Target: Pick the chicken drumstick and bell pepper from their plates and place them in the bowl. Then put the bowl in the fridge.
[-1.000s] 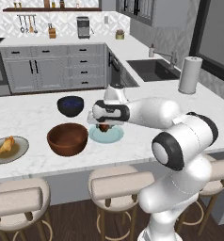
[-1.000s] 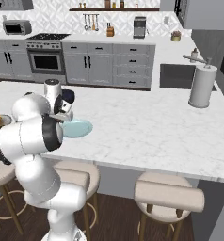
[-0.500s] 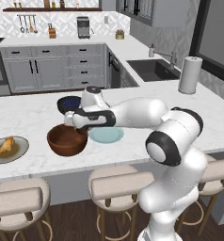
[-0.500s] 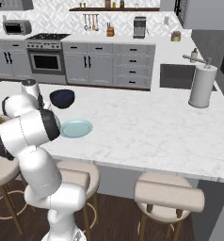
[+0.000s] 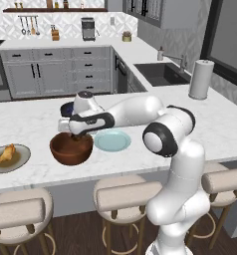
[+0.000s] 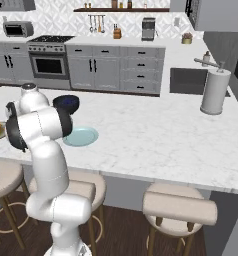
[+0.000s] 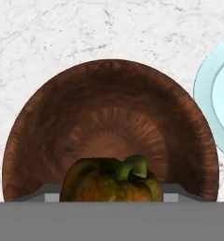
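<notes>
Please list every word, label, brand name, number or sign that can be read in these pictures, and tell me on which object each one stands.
There is no readable text in any view.
The wooden bowl, the bell pepper, the teal plate and the paper towel roll carry no print.
The coffee machine and the oven at the back are too small to show any label.
</notes>
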Tool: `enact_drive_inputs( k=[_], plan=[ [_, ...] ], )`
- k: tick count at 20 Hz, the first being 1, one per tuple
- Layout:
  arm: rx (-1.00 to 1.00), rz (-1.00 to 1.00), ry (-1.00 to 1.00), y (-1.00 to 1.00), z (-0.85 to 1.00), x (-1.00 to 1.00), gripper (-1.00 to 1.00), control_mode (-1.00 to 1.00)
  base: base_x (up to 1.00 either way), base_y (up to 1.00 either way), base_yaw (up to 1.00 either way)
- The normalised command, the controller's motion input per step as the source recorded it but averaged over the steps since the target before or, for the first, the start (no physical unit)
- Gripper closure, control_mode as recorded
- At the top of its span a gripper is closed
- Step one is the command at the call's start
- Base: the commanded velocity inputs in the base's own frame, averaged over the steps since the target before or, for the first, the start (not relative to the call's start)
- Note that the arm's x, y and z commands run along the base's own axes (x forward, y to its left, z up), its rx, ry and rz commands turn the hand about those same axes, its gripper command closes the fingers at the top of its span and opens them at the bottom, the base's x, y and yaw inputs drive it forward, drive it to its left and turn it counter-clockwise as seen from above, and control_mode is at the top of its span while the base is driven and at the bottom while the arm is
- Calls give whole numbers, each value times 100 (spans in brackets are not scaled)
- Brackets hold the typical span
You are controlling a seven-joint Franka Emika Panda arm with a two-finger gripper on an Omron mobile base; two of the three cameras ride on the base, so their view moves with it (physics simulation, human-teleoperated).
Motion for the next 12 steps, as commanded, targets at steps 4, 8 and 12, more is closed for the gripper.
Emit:
enact_drive_inputs(
  k=[4, 8, 12],
  plan=[
    [0, 0, -3, 0, -53, 0, 100, -100, 0, 0, 0],
    [0, 0, -1, 0, -61, 0, 100, -100, 0, 0, 0],
    [0, 0, -1, 1, -13, 6, -100, -100, 0, 0, 0]
  ],
)
